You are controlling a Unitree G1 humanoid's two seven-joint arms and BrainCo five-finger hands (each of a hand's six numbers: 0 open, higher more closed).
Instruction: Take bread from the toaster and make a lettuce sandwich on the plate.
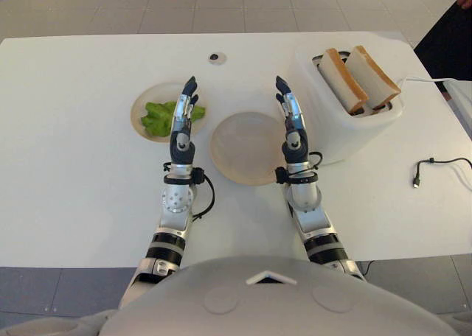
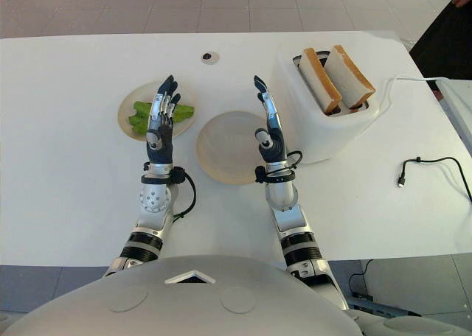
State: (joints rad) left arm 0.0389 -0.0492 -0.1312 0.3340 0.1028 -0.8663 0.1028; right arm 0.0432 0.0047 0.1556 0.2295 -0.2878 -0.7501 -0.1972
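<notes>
- The left hand [image 1: 183, 126] was spread wide with its fingers straight and pointing far. It held nothing and hovered over the right edge of the dish [image 1: 136, 107].
- The lettuce [image 1: 157, 119] lay in that dish, left of the plate [image 1: 243, 148] and partly hidden behind the left hand's fingers.
- The right hand [image 1: 293, 126] was also wide, fingers straight and holding nothing. It was over the plate's right rim, just left of the toaster [image 1: 346, 130].
- The plate sat on the table [image 1: 74, 166] between the two hands, near the middle.
- The toaster stood at the far right. Two slices of bread [image 1: 341, 79] stuck up from its slots side by side, both tilted.
- A black cable [image 1: 442, 163] lay on the table right of the toaster, apart from it.
- A small dark round thing [image 1: 216, 57] sat near the far edge, beyond the plate.
</notes>
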